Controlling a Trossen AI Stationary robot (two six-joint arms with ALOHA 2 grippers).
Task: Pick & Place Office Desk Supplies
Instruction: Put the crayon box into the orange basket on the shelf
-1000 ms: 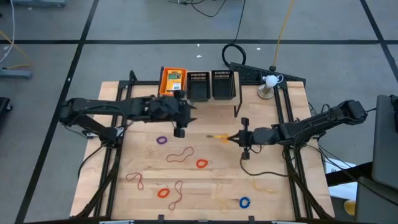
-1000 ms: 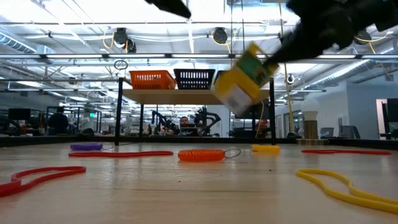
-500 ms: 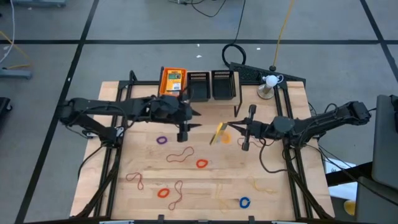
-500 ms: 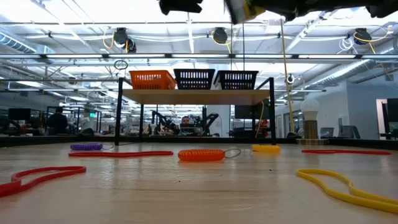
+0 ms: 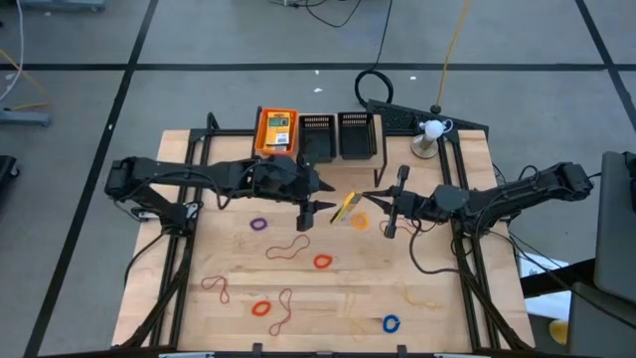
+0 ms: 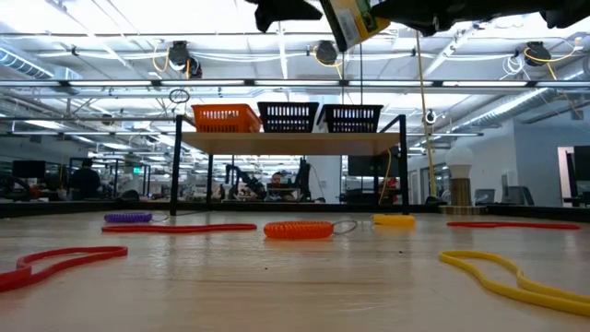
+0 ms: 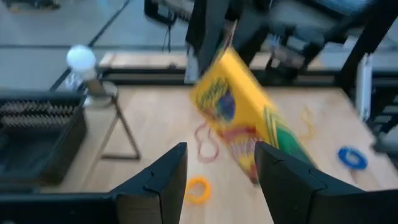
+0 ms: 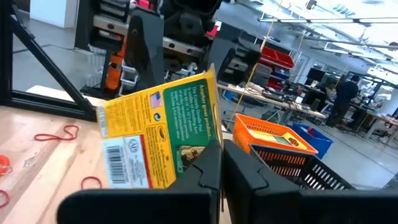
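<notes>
A yellow-and-green card box [image 5: 346,208] hangs in the air over the middle of the table, with my right gripper [image 5: 365,204] shut on it. In the low view the box [image 6: 354,18] is high above the board. My left gripper [image 5: 318,201] is open just left of the box. In its wrist view the box [image 7: 239,121] stands right in front of the open fingers [image 7: 163,179]; I cannot tell whether they touch it. Rubber-band rings lie on the board: purple [image 5: 259,225], orange [image 5: 322,262], red [image 5: 260,307], blue [image 5: 391,323]. A loopy red band [image 5: 287,248] lies among them. My right gripper pinches the box between its two shut fingers at one edge, near a corner [image 8: 208,149]. The fingers reach in about level from the table's right side. The box is lifted clear of the table and tilted, its barcode face toward the wrist camera.
An orange mesh bin [image 5: 275,129] with a box inside and two black mesh bins [image 5: 316,136] [image 5: 356,134] stand along the far edge. A white lamp [image 5: 430,130] stands at the far right. More thin bands [image 5: 217,288] [image 5: 417,296] lie near the front.
My right gripper has risen and tipped upward, carrying the box from low over the board to high above it. My left gripper has moved toward the table's right, closer to the box, and has rolled about its own axis.
</notes>
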